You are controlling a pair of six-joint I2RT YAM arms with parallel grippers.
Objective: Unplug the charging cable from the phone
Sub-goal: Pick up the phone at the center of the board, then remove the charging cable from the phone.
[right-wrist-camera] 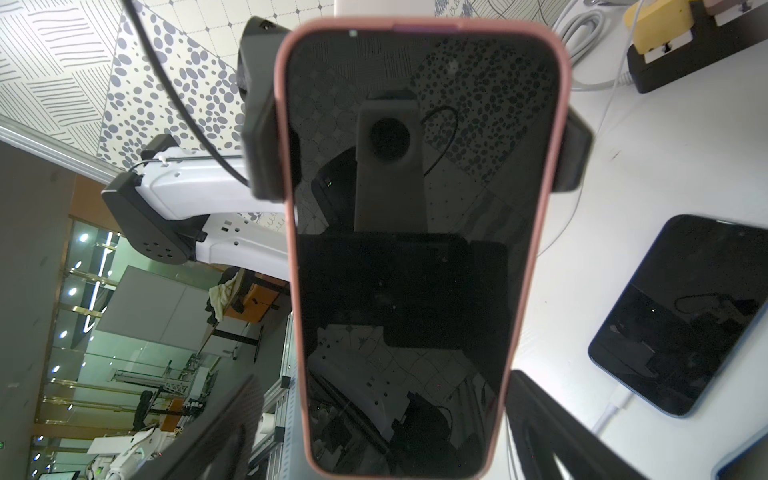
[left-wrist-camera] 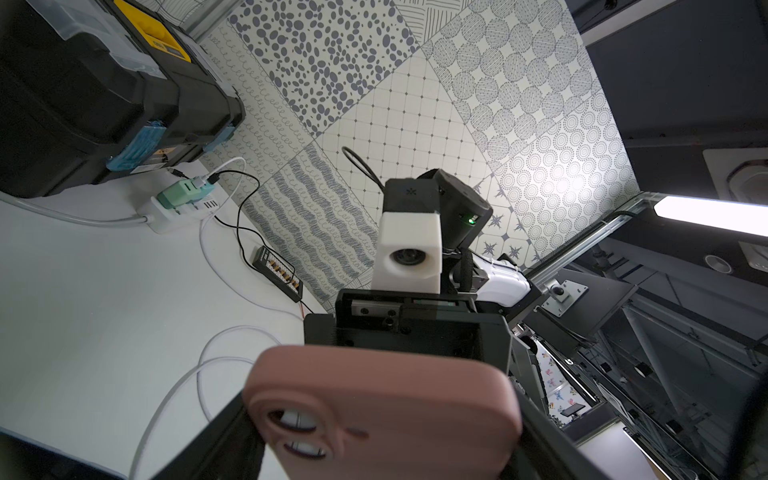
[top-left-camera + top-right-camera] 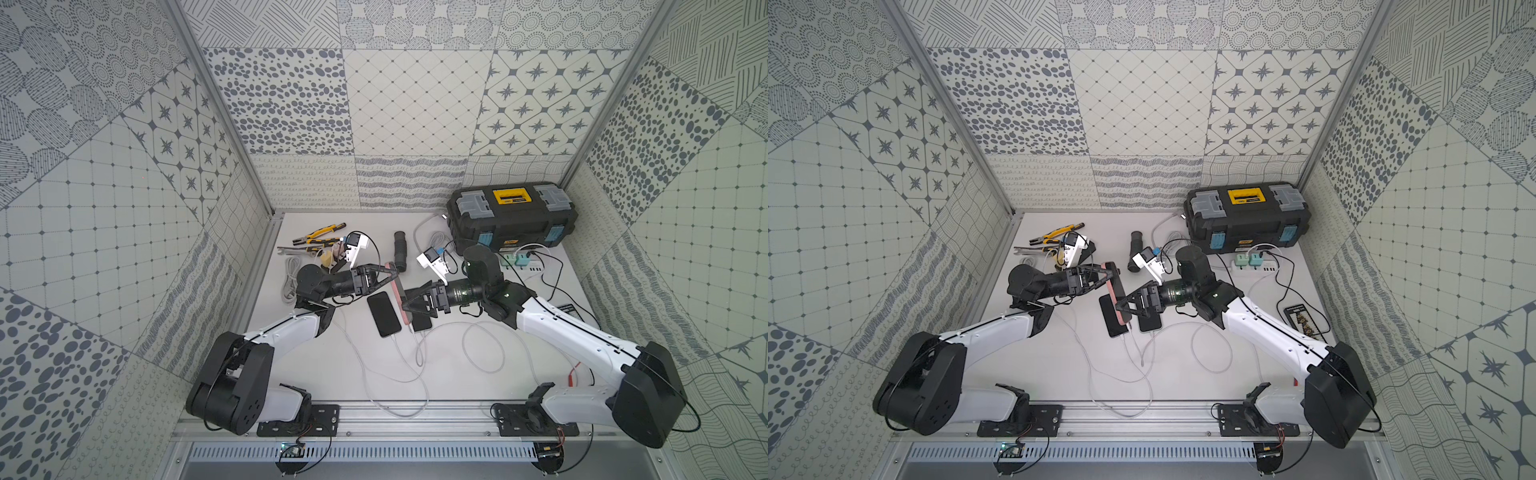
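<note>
A phone in a pink case [image 3: 400,296] hangs on edge above the table's middle, between both arms. My left gripper [image 3: 395,272] is shut on its far, camera end [image 2: 382,411]; the left fingers [image 1: 270,141] press on both sides of the case. My right gripper [image 3: 405,308] is open, its fingers standing on either side of the phone's near end [image 1: 399,415] without pressing on it. A white charging cable [image 3: 415,345] runs off from that near end in both top views. The plug itself is too small to make out.
A black phone [image 3: 384,313] with its own white cable lies on the table just left of the pink one, and another phone [image 3: 422,325] lies under the right gripper. At the back right stand a toolbox [image 3: 513,216] and a power strip [image 3: 523,264]. Pliers [image 3: 320,232] and a ribbed tube [image 3: 400,249] lie at the back.
</note>
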